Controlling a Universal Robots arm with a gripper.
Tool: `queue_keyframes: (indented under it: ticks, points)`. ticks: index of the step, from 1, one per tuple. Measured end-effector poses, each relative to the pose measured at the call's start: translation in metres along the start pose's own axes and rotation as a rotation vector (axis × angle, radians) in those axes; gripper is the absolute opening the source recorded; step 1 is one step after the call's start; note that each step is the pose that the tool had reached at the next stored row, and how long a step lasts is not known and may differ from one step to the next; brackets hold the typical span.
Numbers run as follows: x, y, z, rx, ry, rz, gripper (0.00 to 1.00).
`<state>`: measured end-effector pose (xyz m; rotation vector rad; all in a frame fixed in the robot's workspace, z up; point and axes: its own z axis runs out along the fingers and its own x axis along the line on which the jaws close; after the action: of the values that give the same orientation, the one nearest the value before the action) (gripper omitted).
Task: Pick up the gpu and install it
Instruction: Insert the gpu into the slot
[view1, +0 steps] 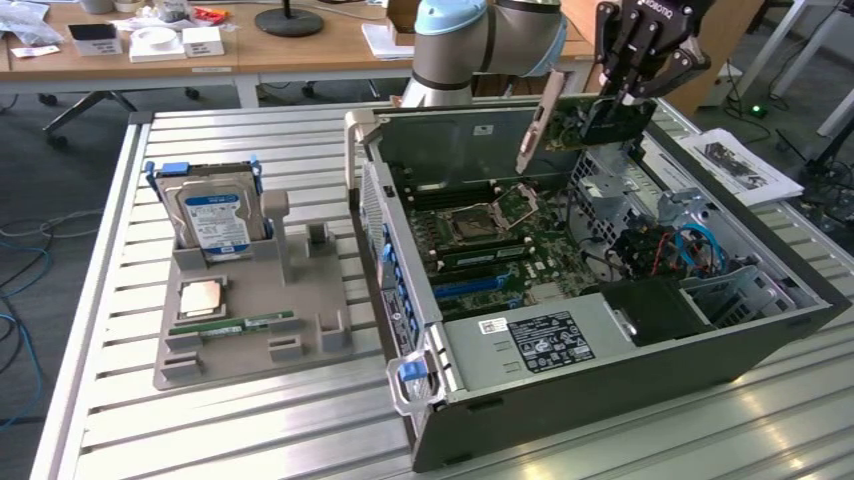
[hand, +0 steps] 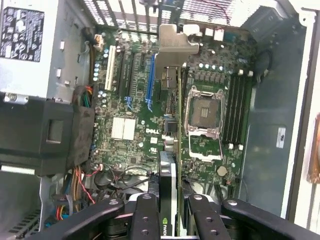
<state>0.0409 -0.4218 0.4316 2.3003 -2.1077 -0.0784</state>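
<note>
- Above the open computer case (view1: 747, 330): gripper (view1: 623, 98) clamped on the gpu (view1: 594, 125), card edge-down over the motherboard (hand: 130, 130).
- Hazard: card edge missing the blue slot (hand: 149, 82); it could jam.
- Hazard: silver bracket (hand: 172, 50) may snag the case wall.

Slatted metal table (view1: 200, 435) carries an open computer case (view1: 641, 390), motherboard (view1: 541, 245) exposed with an open CPU socket (view1: 497, 212) and a labelled power supply (view1: 541, 342) at the near end. On the exterior view's left, just beside the case, a grey holder tray (view1: 240, 358): blue-labelled hard drive (view1: 214, 218) upright at the far end, square processor chip (view1: 202, 297) and narrow green memory stick (view1: 230, 327) flat nearer.
</note>
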Motion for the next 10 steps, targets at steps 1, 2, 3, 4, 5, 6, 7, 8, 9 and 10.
queue_keyframes:
  ticks: [1, 2, 3, 4, 5, 6, 7, 8, 9, 10]
  points:
    - [0.0, 0.0002, 0.0001, 0.0002, -0.0005, 0.012, 0.27]
    - [0.0, 0.0004, 0.0003, 0.0005, -0.0011, 0.023, 0.27]
    - [0.0, 0.0006, 0.0005, 0.0008, -0.0018, 0.035, 0.27]
    - [0.0, 0.0008, 0.0006, 0.0011, -0.0023, 0.046, 0.27]
    - [-0.0001, 0.0011, 0.0007, 0.0013, -0.0028, 0.056, 0.27]
    - [-0.0001, 0.0013, 0.0009, 0.0015, -0.0033, 0.065, 0.27]
    - [-0.0001, 0.0016, 0.001, 0.0018, -0.0037, 0.074, 0.27]
    - [-0.0001, 0.0018, 0.0011, 0.0019, -0.0041, 0.082, 0.27]
    - [-0.0001, 0.0019, 0.0012, 0.0021, -0.0045, 0.09, 0.27]
    - [-0.0001, 0.002, 0.0013, 0.0023, -0.0049, 0.098, 0.27]
